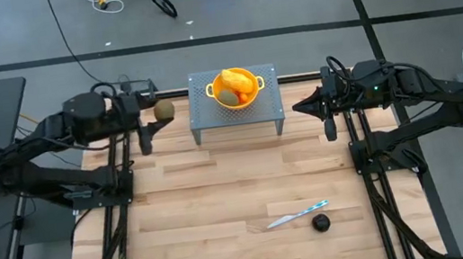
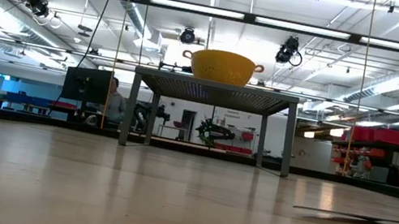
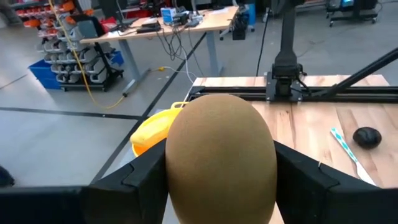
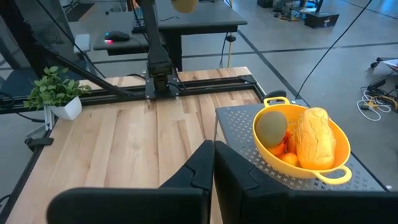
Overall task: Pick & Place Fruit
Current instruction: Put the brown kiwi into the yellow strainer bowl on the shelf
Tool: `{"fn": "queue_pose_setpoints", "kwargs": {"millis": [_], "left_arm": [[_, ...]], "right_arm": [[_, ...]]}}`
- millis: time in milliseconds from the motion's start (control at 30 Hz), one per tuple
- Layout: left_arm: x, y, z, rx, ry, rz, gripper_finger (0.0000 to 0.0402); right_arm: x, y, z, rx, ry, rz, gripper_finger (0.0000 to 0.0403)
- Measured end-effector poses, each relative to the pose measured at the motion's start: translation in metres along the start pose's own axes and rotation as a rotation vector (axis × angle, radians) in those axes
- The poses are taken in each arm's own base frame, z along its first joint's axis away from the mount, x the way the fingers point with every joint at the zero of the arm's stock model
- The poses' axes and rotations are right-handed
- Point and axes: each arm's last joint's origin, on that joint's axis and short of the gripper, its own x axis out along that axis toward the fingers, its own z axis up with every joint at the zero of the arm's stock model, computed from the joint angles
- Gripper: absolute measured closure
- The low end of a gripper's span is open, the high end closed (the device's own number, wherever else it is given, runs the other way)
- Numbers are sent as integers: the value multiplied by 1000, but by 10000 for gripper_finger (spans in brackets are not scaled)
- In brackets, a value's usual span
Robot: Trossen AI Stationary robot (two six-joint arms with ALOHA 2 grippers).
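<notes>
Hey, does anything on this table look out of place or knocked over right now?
Nothing is spilled or tipped. The yellow bowl sits upright on the grey stand. The only stragglers are the knife and a dark round fruit, lying loose near the table's front edge. The left gripper holds an olive-brown fruit beside the stand.

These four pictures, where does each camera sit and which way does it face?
High view: above the table, looking straight down; both dark arms show, and the yellow perforated bowl on its grey metal stand.
Low view: at tabletop height, looking level across; no arm shows.
Left wrist view: on the left arm, past the left hand gripping an olive-brown oval fruit.
Right wrist view: on the right arm, past the shut right hand toward the bowl.
Shared: all four show the bowl.
</notes>
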Motion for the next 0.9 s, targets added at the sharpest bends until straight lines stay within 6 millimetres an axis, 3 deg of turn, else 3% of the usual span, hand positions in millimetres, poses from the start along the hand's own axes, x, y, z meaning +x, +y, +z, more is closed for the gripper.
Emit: {"fn": "queue_pose_setpoints", "kwargs": {"millis": [433,900], "left_arm": [[54,-12,10,7,-53,-22,165],[91,-19,12,-134,-94,-14,165]], "right_arm": [[0,0,0,0,-4,-14,385],[0,0,0,9,0,1,385]]}}
